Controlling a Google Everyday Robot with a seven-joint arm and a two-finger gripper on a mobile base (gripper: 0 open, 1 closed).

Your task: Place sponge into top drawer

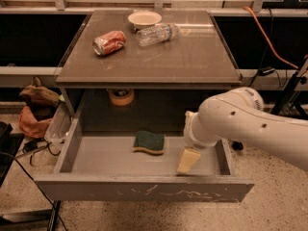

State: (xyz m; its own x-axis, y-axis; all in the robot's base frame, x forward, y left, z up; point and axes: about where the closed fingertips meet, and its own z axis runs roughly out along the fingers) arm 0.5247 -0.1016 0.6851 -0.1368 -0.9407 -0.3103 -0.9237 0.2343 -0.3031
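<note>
The sponge (149,142), dark green on top with a yellow layer below, lies flat on the floor of the open top drawer (144,192), near its middle. The drawer is grey metal and pulled out, with pale scuffs on its front panel. My gripper (187,150) is inside the drawer's right part, just right of the sponge and apart from it. It is open and holds nothing. One cream finger (188,160) points down toward the drawer floor. The white arm (250,124) comes in from the right.
On the cabinet top (192,57) lie a crushed red can (109,42), a clear plastic bottle (156,33) and a white bowl (144,18). A roll of orange tape (121,96) sits deep behind the drawer. Bags (36,112) and cables lie on the floor at left.
</note>
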